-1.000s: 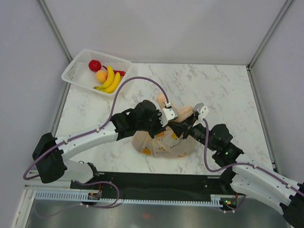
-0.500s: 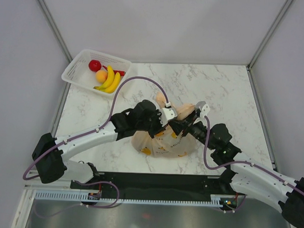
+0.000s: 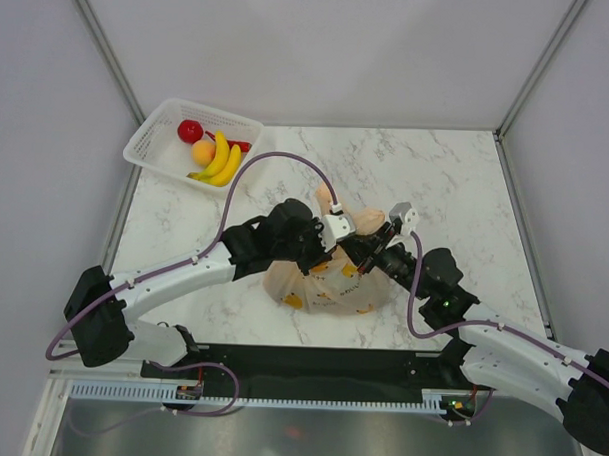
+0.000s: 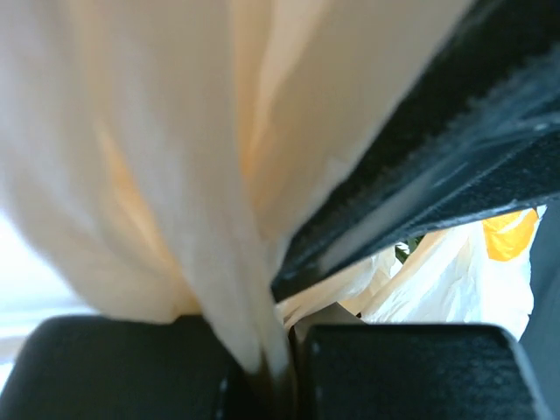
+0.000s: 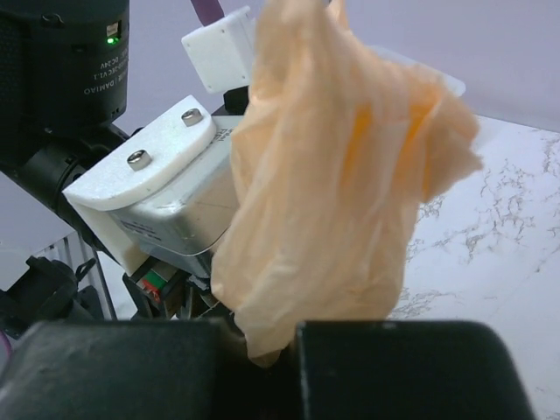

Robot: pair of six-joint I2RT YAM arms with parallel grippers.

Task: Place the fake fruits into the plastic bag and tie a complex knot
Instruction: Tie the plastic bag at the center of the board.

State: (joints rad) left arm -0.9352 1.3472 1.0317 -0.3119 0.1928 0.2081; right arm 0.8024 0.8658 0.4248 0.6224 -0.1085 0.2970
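1. Sitting by the middle of the white marbled surface's [image 3: 456, 183] near edge, the translucent peach-beige plastic bag [image 3: 322, 289] with orange prints bulges.
2. Closed, the left fingers [image 4: 131, 367] pinch a peach handle strip [image 4: 254, 306]; the right fingers [image 5: 411, 367] clamp another bunched strip [image 5: 332, 192].
3. Both black wrists hide its neck from above.
4. White lattice basket [image 3: 147, 142], far-left corner: yellow bananas [image 3: 219, 160], red apple [image 3: 190, 131], orange peach [image 3: 203, 151].

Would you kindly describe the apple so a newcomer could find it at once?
Start at the white basket at the far left corner of the table. Inside, the apple sits next to the peach and bananas; it alone is round and red.
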